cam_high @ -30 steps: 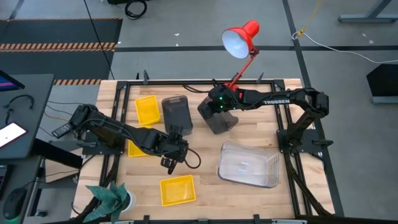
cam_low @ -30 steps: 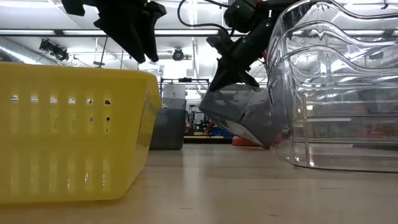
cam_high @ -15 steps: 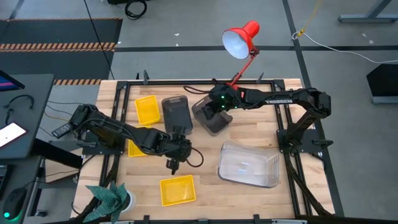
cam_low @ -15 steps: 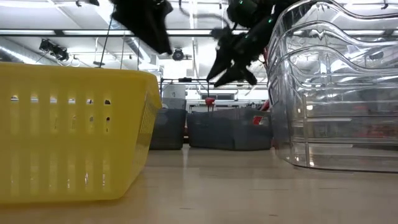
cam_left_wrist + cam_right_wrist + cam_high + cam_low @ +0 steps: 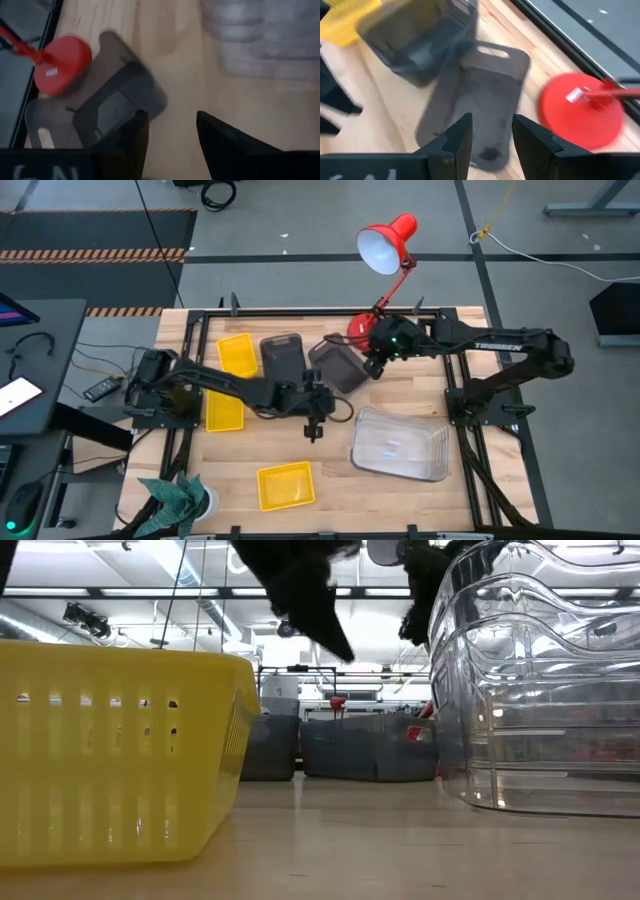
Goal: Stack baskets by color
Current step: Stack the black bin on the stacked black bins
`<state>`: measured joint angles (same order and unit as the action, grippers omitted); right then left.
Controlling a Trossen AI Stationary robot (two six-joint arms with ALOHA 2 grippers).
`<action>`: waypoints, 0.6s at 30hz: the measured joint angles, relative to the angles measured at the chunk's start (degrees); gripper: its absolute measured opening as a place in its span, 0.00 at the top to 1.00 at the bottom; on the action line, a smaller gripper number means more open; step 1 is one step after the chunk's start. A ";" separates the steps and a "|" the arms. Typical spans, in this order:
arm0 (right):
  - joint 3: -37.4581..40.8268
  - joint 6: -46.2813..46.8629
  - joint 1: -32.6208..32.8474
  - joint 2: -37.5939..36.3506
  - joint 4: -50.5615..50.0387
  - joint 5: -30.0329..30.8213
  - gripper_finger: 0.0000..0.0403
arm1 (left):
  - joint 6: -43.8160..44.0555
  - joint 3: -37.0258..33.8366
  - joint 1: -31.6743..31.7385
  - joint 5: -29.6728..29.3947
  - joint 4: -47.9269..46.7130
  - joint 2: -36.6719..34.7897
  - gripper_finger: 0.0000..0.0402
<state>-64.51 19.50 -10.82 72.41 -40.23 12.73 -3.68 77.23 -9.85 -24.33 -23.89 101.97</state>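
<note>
Wooden table (image 5: pixel 400 395), slanted grey basket (image 5: pixel 338 367) beside upright one (image 5: pixel 283 362); both tools' fingers apart, empty.

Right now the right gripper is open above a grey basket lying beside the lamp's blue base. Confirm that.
One detail is off: the lamp base is red, not blue, as the right wrist view shows. The rest holds: the right gripper is open above the grey basket lying beside that base.
</note>
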 joint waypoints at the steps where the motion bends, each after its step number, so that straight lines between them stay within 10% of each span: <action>1: 0.00 0.35 0.64 -0.35 -1.32 1.31 0.64 | 0.14 -0.02 0.83 0.08 0.18 0.71 0.57; 9: 2.04 -1.42 5.50 -3.28 -2.68 13.57 0.64 | 2.65 0.02 7.29 6.69 6.83 4.28 0.57; 18: 2.16 -1.37 7.96 -6.73 -2.36 14.19 0.64 | 1.51 0.12 9.12 10.35 17.74 8.81 0.57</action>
<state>-62.35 18.14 -2.86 65.68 -42.58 26.92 -2.17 77.35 -0.73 -13.97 -6.15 110.77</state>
